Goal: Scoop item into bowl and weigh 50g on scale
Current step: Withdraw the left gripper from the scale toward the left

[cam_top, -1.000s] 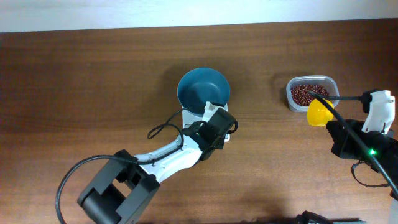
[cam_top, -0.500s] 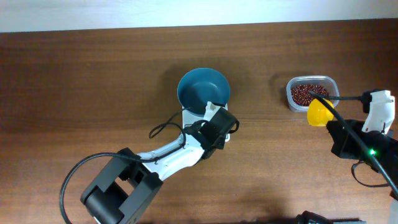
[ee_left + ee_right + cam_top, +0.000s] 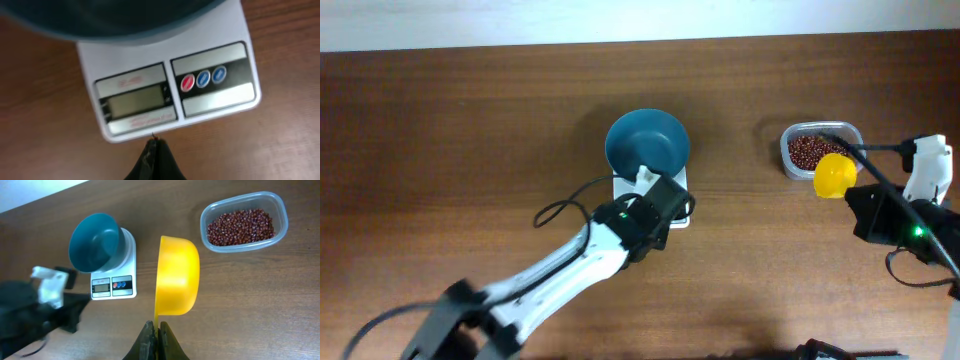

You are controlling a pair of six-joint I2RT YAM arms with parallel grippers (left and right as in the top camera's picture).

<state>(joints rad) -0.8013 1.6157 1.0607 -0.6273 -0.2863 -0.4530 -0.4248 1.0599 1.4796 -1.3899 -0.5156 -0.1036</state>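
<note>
Nearest the left arm, the risk is at the scale (image 3: 210,97). The left pincer (image 3: 152,147) hangs just at its front edge, and a push meant for the buttons (image 3: 203,79) could shove the light scale along the table (image 3: 470,150). It could also lean on the platform and spoil the zero under the bowl (image 3: 125,17), which sits on top. The display is too blurred to read.

On the right, the scoop (image 3: 177,275) is held only by its thin handle and lies tipped on its side, so it could twist in the grip. If it did, beans (image 3: 240,226) would spill on the long way across to the bowl. Farther off, the light tub (image 3: 282,215) may slide when the scoop digs in, and one heaped load may overshoot fifty grams.

The left pincer is pressed together on nothing; whether its tip touches the scale cannot be told. The right pincer (image 3: 155,330) is clamped on the scoop's handle near the tub. The beans all lie in the tub, and the bowl looks empty.
</note>
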